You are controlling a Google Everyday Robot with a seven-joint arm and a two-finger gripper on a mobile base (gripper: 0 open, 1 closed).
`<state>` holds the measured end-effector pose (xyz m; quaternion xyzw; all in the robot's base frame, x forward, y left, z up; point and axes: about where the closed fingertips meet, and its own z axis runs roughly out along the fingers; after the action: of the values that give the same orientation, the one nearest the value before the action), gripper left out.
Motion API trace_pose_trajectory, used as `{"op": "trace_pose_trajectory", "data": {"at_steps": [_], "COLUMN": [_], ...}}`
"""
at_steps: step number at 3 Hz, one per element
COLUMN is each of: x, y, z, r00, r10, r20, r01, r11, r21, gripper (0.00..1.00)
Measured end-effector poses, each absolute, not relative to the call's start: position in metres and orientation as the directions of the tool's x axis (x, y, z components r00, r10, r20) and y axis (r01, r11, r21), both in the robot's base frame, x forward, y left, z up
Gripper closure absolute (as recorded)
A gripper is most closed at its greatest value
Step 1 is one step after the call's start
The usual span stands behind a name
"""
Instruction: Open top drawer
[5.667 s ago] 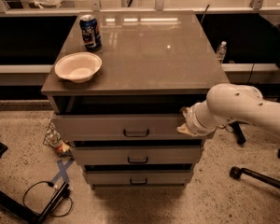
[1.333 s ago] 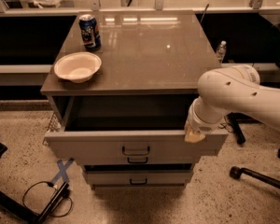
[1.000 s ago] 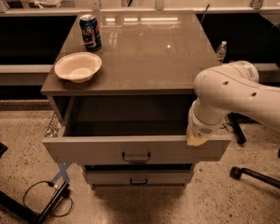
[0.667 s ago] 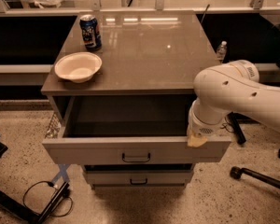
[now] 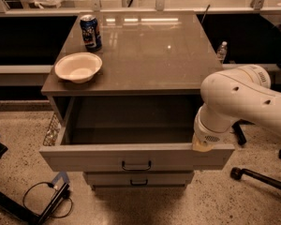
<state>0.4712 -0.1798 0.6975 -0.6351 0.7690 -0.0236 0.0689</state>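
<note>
The gripper (image 5: 202, 146) sits at the right end of the top drawer (image 5: 107, 157), pressed down on the upper edge of its wide front. Its tip is tucked against that edge under the white arm (image 5: 239, 102), so whether it is spread or clamped cannot be told.

About six seconds earlier the drawer stood only a crack open and the gripper was at the right corner of its front. Now the drawer is drawn far out from under the cabinet top (image 5: 150, 50), and it lies much as it did in the last second.

Inside, the drawer shows a plain grey tray (image 5: 131, 125), shadowed toward the back. Its small black bar handle (image 5: 136, 165) lies at 9 o'clock from the gripper, at the centre of the front. The next drawer (image 5: 138, 178) is shut, at 8 o'clock, below the open one.

On the cabinet top, a white bowl (image 5: 78, 67) stands at 10 o'clock, its hollow plain white. A blue drink can (image 5: 91, 32) stands upright just behind it, at 11 o'clock. A small clear bottle (image 5: 221, 51) shows at 12 o'clock, beyond the cabinet's right edge.
</note>
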Motion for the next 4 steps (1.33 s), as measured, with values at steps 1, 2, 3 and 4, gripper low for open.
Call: {"op": "trace_pose_trajectory", "data": {"at_steps": [1,2,3,4], "x": [0.471,0.445,0.445,0.41], "y": [-0.18,-0.176,-0.176,-0.171], "z": [0.699,0.691,0.691,0.687], "r00": [-0.184,-0.197,-0.197,-0.162], "r10": [-0.98,-0.975,-0.975,-0.981], "r20": [-0.076,-0.103,-0.103,-0.11], "r01": [-0.973,-0.975,-0.975,-0.987], "r11": [0.192,0.206,0.206,0.163], "r21": [-0.124,-0.083,-0.083,-0.008], "gripper": [1.0,1.0,1.0,1.0]}}
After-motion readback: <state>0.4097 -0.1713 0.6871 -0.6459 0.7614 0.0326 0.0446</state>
